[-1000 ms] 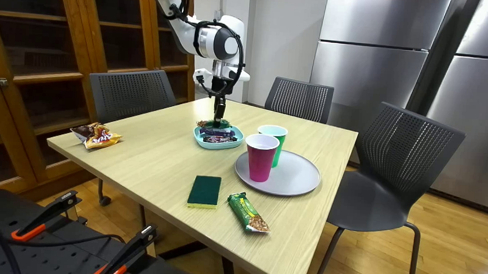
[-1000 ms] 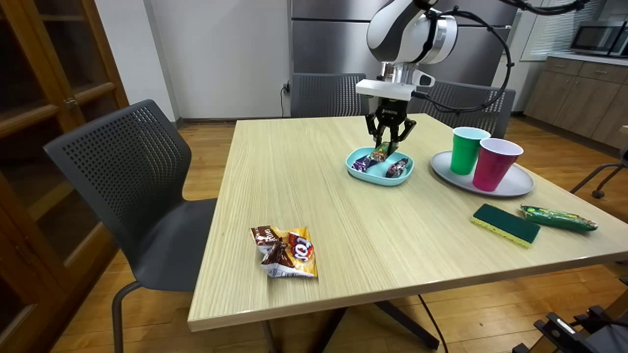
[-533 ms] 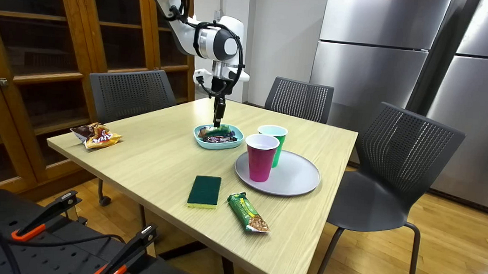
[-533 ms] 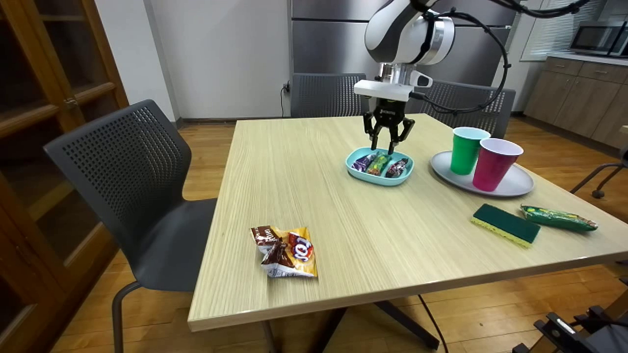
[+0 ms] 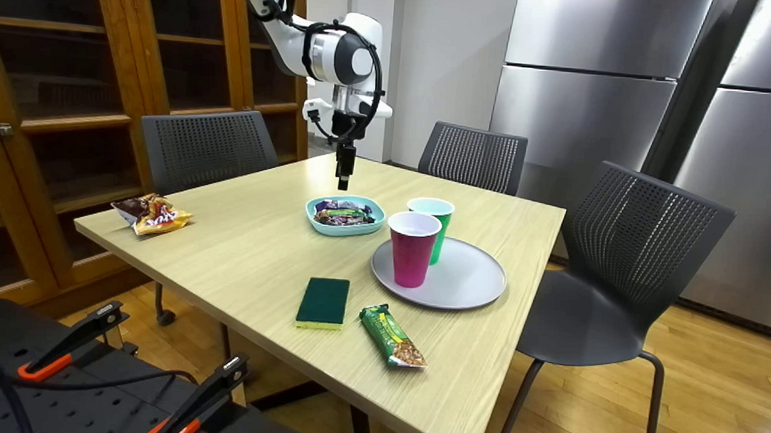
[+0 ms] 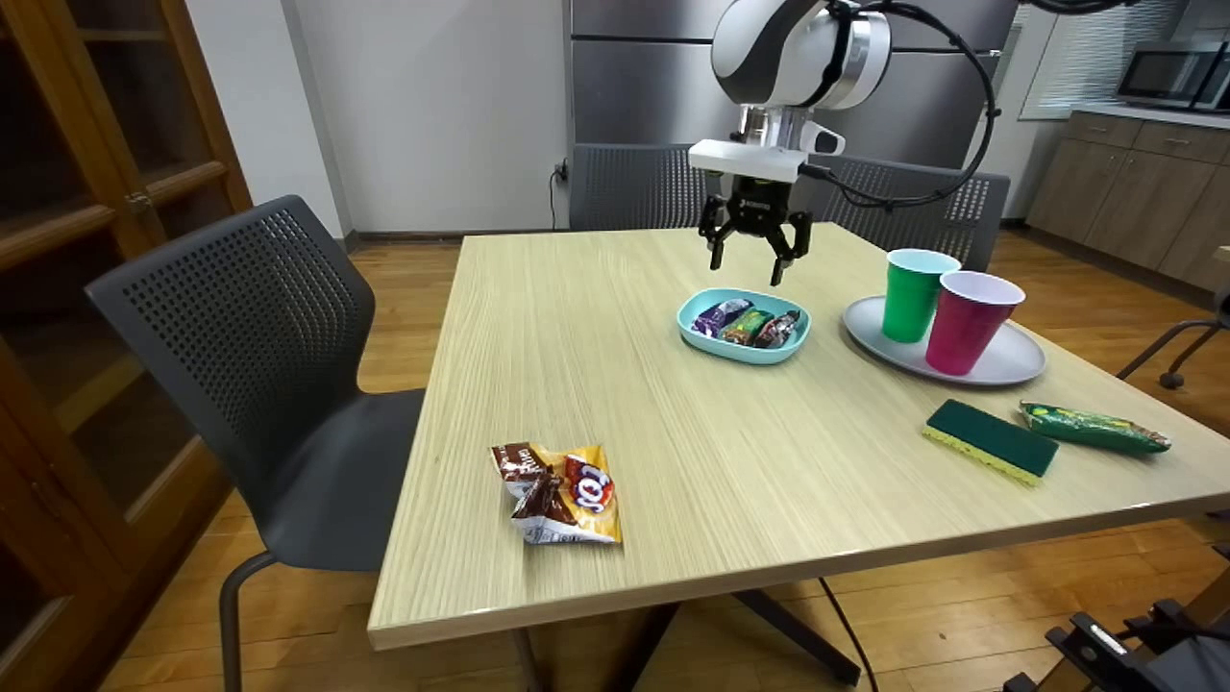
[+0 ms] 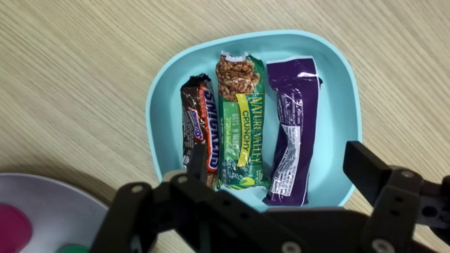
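1. Dish (image 7: 337, 133) on table (image 6: 586, 384), below my jaws.
2. Wrist view, in dish: Snickers (image 7: 197, 116) partly behind left jaw; Nature Valley bar (image 7: 242, 130), then third bar (image 7: 306, 123) rightward, between jaws.
3. Both exterior views: plate (image 5: 464, 280) right of my jaws, two cups (image 6: 969, 327) on it.
4. Snack bag (image 6: 567, 495) before jaws, left.
5. Sponge (image 5: 324, 299) before jaws, beside loose bar (image 5: 389, 335).

Arm (image 5: 292, 46) bent, gripper (image 6: 746, 273) pts straight down w/ fingers (image 7: 366, 172) spread wide apart.

Below the jaws, one tray (image 7: 339, 133) and three bars (image 7: 242, 137) are counted; farther off, two cups (image 6: 968, 332), one plate (image 5: 471, 274), sponge (image 5: 323, 301), bag (image 6: 569, 495), bar (image 5: 392, 336).
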You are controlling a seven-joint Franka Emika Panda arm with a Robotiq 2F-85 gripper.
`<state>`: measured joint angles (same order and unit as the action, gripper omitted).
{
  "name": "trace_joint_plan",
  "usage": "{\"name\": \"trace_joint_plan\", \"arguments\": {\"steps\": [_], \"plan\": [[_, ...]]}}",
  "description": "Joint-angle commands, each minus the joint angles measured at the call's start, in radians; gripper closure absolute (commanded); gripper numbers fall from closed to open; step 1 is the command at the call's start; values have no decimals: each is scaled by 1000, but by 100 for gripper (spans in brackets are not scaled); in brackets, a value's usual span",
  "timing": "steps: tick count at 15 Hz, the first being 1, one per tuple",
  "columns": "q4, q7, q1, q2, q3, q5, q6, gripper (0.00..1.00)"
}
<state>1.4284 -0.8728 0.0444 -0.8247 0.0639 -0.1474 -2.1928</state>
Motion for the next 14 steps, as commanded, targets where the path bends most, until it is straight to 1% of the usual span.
{"name": "trace_joint_plan", "arguments": {"steps": [1, 4, 6, 9, 14], "plan": [[94, 22, 5, 100, 3, -7, 9, 0], [157, 51, 8, 155, 2, 4, -2, 0], [200, 102, 5, 187, -2, 12, -2, 0], [261, 218, -6, 232, -13, 6, 16, 0], [359, 367, 2, 293, 4, 34, -9, 0]]}}
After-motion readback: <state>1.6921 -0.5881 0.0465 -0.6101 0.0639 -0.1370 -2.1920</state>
